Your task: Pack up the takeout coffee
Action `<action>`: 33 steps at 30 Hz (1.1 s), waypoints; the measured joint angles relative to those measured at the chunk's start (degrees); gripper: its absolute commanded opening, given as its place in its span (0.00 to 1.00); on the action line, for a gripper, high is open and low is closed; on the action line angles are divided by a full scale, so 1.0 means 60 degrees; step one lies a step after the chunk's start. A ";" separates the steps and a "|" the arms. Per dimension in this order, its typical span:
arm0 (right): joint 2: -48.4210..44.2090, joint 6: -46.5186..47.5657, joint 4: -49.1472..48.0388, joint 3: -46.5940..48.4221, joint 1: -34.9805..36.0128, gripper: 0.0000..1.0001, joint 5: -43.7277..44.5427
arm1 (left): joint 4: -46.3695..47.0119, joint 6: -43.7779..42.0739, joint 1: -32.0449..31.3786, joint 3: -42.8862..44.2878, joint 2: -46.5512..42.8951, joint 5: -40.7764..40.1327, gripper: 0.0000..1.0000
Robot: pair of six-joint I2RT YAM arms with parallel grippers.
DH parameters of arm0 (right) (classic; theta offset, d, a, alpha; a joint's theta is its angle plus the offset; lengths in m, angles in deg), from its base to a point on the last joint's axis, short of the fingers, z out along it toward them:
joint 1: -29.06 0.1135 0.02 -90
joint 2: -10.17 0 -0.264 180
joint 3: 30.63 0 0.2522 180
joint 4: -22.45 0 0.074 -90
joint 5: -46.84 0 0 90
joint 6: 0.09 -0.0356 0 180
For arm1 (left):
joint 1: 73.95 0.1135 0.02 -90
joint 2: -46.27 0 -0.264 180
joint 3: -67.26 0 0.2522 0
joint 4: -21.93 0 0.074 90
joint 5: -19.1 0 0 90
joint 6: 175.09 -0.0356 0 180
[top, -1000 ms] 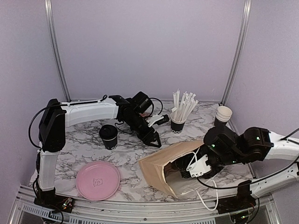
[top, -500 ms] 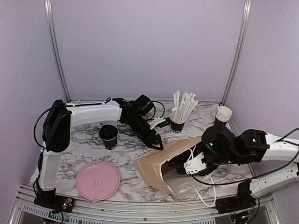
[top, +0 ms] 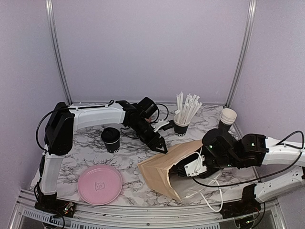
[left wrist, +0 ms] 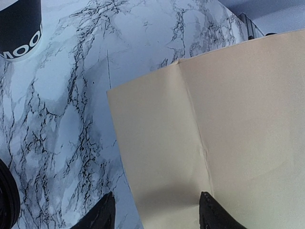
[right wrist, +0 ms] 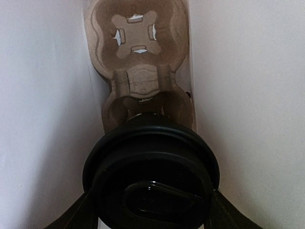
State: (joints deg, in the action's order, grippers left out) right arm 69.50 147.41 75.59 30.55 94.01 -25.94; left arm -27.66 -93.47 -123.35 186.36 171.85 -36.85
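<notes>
Right gripper (right wrist: 151,213) is inside the paper bag (top: 159,175), clamped on a lidded cup (right wrist: 151,171); left gripper (left wrist: 158,215) is spread wide, holding nothing.
Your right fingers (right wrist: 86,212) flank the cup just under its black lid. The cup sits at the near hole of the pulp carrier (right wrist: 138,52), which lies deeper in the bag; can't tell if it's seated. The bag lies on its side on the marble table (top: 133,155), mouth toward your right arm. Your left fingertips sit over the bag's upper face near its edge; contact unclear. The second lidded cup (top: 110,139) stands upright on the table, left of the left gripper and well apart from the bag.
</notes>
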 measured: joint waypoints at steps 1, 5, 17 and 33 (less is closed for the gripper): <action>0.0029 0.0007 -0.0051 -0.0011 -0.0015 0.28 -0.0007 | 0.0000 0.0000 0.0000 0.0000 0.0000 0.0000 0.60; 0.0066 0.0040 -0.0251 -0.0062 -0.0051 0.29 -0.0058 | 0.0000 0.0000 0.0000 0.0000 0.0004 0.0000 0.60; 0.0393 0.0331 -0.0674 -0.0146 -0.0127 0.29 -0.0415 | 0.0000 0.0000 0.0004 -0.0004 0.0004 0.0000 0.60; 0.0947 0.0426 -0.0820 0.0015 -0.0339 0.29 -0.0681 | 0.0007 0.0000 0.0029 -0.0051 0.0015 -0.0022 0.61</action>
State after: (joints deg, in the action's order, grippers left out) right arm 75.18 149.96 70.67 30.63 91.98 -30.03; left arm -27.62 -93.47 -123.18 186.06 171.94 -36.98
